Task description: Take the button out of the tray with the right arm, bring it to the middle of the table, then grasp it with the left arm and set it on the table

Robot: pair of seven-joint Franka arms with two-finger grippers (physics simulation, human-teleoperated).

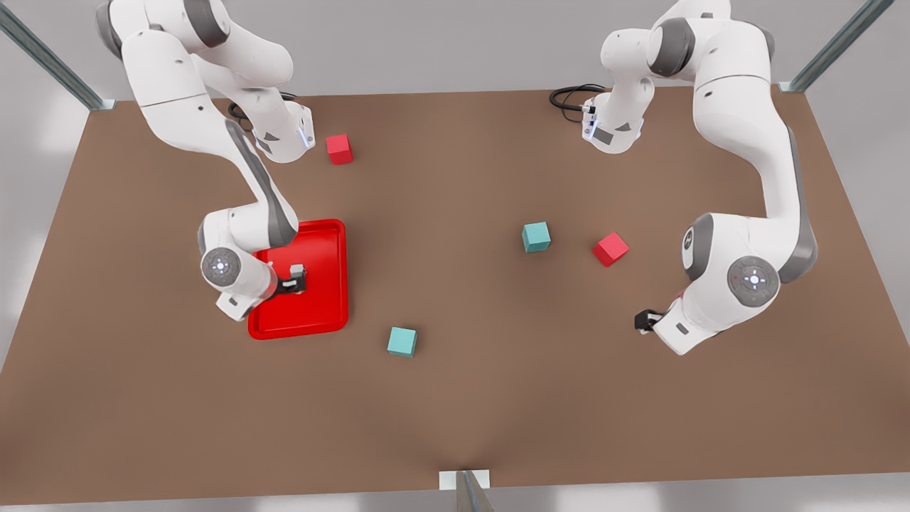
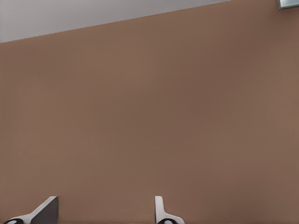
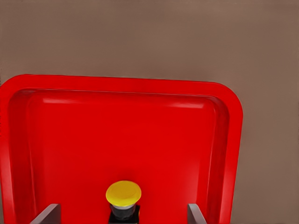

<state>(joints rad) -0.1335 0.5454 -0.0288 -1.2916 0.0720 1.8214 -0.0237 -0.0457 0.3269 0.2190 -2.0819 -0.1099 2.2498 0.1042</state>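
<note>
Our open right gripper [image 3: 121,215] straddles the yellow-capped grey button [image 3: 123,193] at the lower centre; it may slip inside the shallow red tray [image 3: 140,84], while the open left gripper [image 2: 105,210] waits at the lower right

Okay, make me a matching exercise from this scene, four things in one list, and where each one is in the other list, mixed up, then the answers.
1. button
2. right claw
3. left claw
4. tray

A. open over bare table, waiting
B. on the front view's left, holding the button
C. open, fingers either side of the button
D. inside the tray

Pairs: 1-D, 2-C, 3-A, 4-B
</note>
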